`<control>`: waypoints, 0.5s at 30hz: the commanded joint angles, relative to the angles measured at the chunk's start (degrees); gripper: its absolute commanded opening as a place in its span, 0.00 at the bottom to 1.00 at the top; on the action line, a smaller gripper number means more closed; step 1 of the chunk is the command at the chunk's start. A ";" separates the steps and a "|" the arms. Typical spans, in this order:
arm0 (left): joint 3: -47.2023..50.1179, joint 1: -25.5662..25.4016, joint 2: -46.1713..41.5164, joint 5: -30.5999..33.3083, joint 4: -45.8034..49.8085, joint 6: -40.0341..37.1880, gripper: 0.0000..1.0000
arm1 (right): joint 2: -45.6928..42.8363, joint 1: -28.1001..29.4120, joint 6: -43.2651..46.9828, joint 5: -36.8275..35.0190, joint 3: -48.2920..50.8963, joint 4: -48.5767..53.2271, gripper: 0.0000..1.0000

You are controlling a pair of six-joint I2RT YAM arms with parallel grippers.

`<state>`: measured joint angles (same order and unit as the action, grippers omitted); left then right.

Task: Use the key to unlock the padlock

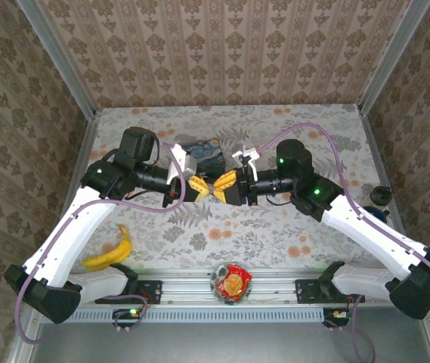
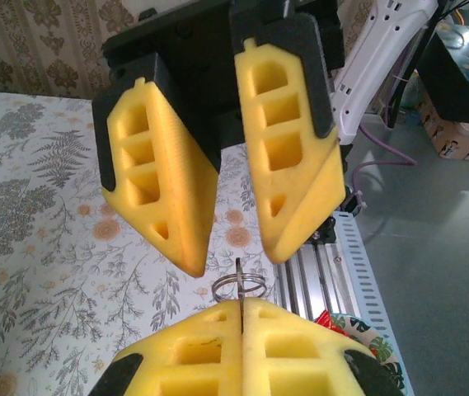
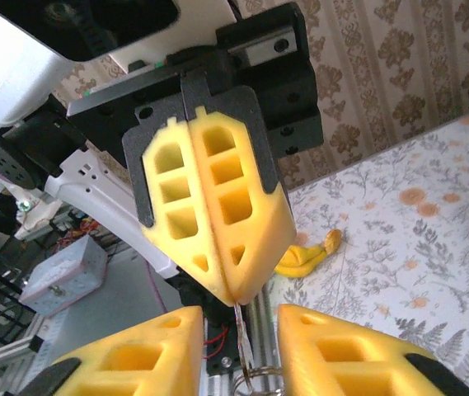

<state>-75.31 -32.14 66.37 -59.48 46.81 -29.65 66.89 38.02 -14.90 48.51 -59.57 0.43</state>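
Place: robot lab test cell | Signs: aluminium frame posts (image 1: 56, 57) held damask-papered wall panels (image 1: 222, 45) around a floral desk (image 1: 290, 234); robot arms (image 1: 366, 227) were bolted to the near slotted rail (image 1: 275, 291); stacked boxes (image 2: 463, 99) stood outside.

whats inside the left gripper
The left gripper is shut on a thin key, seen edge-on, with its wire ring sticking out. The part between the pads is covered.

Two arms: left arm (image 1: 71, 227), right arm (image 1: 373, 227). One key (image 2: 240, 318), one banana (image 1: 112, 252), one blue box (image 1: 205, 153), one bowl (image 1: 213, 281).
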 commanded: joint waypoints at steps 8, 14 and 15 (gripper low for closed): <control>-0.39 1.68 -0.54 -2.83 -0.87 0.69 0.00 | 2.70 0.21 0.61 3.27 -3.10 1.63 0.27; -0.19 2.43 -0.46 -3.49 -1.76 1.69 0.00 | 3.13 0.21 1.40 3.52 -3.33 2.61 0.26; -0.19 2.52 -0.45 -3.58 -1.89 1.91 0.00 | 3.24 0.21 1.47 3.52 -3.35 2.64 0.26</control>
<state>-75.31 -30.20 66.37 -60.69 46.09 -29.02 69.49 38.02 -14.70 50.04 -61.04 1.89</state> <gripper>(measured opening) 0.046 0.259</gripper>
